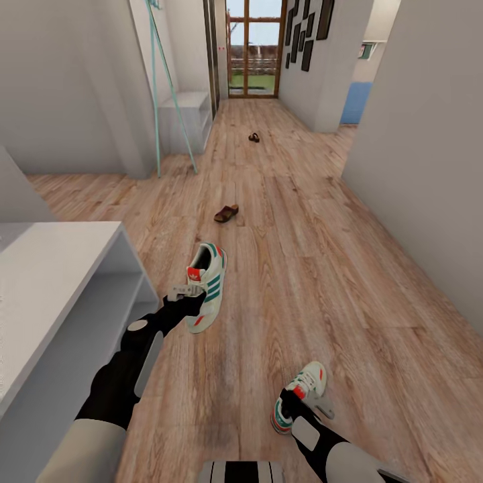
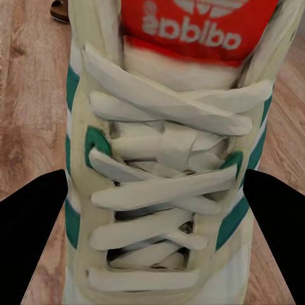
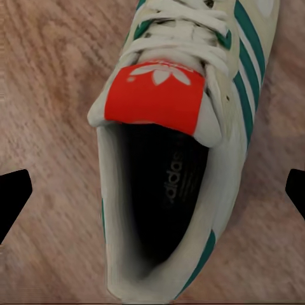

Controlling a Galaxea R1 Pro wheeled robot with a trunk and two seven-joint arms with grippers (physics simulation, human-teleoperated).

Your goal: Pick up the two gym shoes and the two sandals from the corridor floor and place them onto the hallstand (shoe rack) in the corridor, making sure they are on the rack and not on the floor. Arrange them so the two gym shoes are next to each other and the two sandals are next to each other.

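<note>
One gym shoe [image 1: 209,282], cream with green stripes and a red tongue patch, sits between the fingers of my left gripper [image 1: 185,294], which is shut on its laced middle [image 2: 159,165]; the black fingers [image 2: 32,222] press both sides. The other gym shoe [image 1: 310,379] lies on the corridor floor [image 1: 322,268] under my right gripper [image 1: 303,402]. That gripper [image 3: 154,194] is open, its fingertips [image 3: 13,197] wide of the shoe [image 3: 171,146]. One brown sandal [image 1: 226,213] lies further down the corridor and the second sandal [image 1: 254,137] further still. The hallstand [image 1: 60,268] stands at my left.
A low white bench [image 1: 184,117] with a teal coat stand [image 1: 161,87] is at the far left of the corridor. Walls close in on the right [image 1: 429,168] and a glass door [image 1: 253,47] ends the corridor. Open plank floor lies between the shoes and sandals.
</note>
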